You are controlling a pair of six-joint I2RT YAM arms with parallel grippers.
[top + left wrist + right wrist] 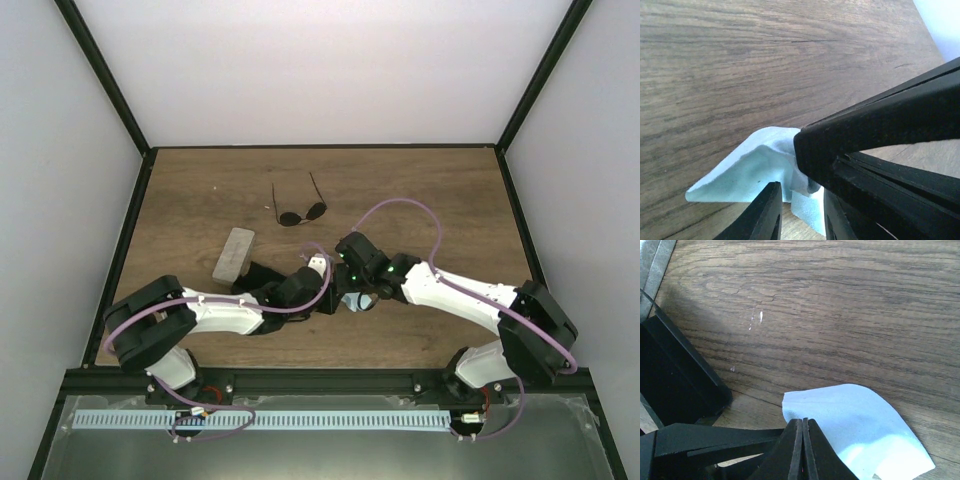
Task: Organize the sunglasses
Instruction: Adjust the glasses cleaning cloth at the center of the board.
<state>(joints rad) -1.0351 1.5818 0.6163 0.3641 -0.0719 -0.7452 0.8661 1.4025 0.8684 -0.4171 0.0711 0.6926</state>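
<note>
Pale blue on brown wood: logging a cleaning cloth (860, 425) at mid-table, pinched at one edge by the right gripper (802, 427), fingers pressed together on it. Seeing the same cleaning cloth tented up in the left wrist view, with the left gripper (802, 220) straddling its near corner, fingers apart and wood visible in the gap; reading that as not yet clamped. Locating the sunglasses (302, 213) far back on the table (440, 190), arms unfolded, lenses toward the robot, well apart from both grippers and untouched; finding only one pair in view. Noting a grey oblong case (233, 254) left of centre and a black case (675, 375) just beside it, under the left arm. Judging the step as a handover or fold of the cleaning cloth, with the sunglasses themselves not yet dealt with. Risks from here: dropping the cleaning cloth by releasing right before closing left; stretching it by pulling with both clamped; knocking fingers together in such close quarters; sweeping the black case with a forearm on withdrawal. Later, expecting thin wire frames to slip or bend under a hard pinch.
</note>
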